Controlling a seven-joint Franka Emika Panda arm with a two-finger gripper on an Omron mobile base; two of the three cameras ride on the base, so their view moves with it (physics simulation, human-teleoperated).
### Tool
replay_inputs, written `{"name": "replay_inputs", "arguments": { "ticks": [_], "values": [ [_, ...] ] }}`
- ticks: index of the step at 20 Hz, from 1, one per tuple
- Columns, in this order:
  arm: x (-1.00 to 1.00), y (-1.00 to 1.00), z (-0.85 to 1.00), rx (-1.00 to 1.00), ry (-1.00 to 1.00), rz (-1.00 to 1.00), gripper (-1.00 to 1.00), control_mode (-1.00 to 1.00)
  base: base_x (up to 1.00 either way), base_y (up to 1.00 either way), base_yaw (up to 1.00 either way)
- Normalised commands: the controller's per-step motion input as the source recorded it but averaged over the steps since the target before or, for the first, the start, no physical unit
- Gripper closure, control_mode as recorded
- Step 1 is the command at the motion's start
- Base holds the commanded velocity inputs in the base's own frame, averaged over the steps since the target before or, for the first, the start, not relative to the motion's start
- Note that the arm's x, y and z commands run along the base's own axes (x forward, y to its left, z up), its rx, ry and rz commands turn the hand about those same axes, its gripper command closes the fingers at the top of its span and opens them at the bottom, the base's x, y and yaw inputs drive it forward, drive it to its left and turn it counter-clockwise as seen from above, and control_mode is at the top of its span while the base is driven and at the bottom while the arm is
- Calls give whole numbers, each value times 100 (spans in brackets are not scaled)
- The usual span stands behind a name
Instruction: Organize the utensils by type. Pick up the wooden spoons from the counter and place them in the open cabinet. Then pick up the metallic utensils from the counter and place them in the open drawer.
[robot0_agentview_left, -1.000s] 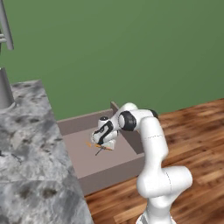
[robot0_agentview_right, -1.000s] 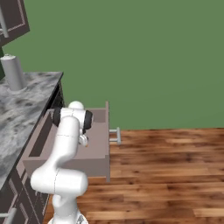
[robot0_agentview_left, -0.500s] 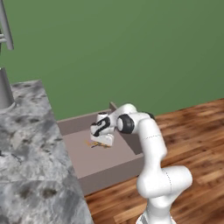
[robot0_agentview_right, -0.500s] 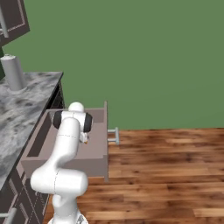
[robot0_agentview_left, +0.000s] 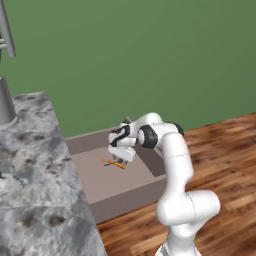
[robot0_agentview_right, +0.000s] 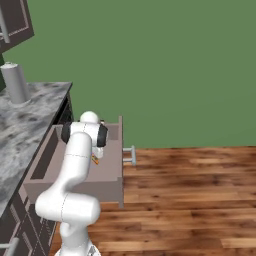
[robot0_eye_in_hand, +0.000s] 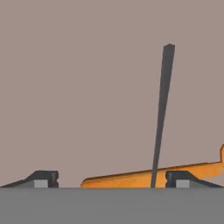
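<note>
Metallic utensils lie on the flat bottom of the open drawer (robot0_agentview_left: 145, 185): the orange-handled utensil (robot0_eye_in_hand: 144, 177) crossed by the slim dark grey utensil (robot0_eye_in_hand: 161, 113). Above them the gripper (robot0_eye_in_hand: 111, 178) hangs spread wide, holding nothing. Release looks done; next, I judge, comes lifting clear of the low mauve-brown walls.
</note>
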Motion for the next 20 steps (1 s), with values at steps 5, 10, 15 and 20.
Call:
{"name": "replay_inputs", "arguments": {
  "ticks": [5, 10, 15, 20],
  "values": [
    [-81, -9, 63, 5, -28, -7, -100, -100, 0, 0, 0],
    [-100, 0, 93, 3, -54, -2, -100, -100, 0, 0, 0],
    [-100, -17, 95, 7, -71, 0, -100, -100, 0, 0, 0],
    [-100, -34, 100, 11, -61, 0, -100, -100, 0, 0, 0]
  ]
}}
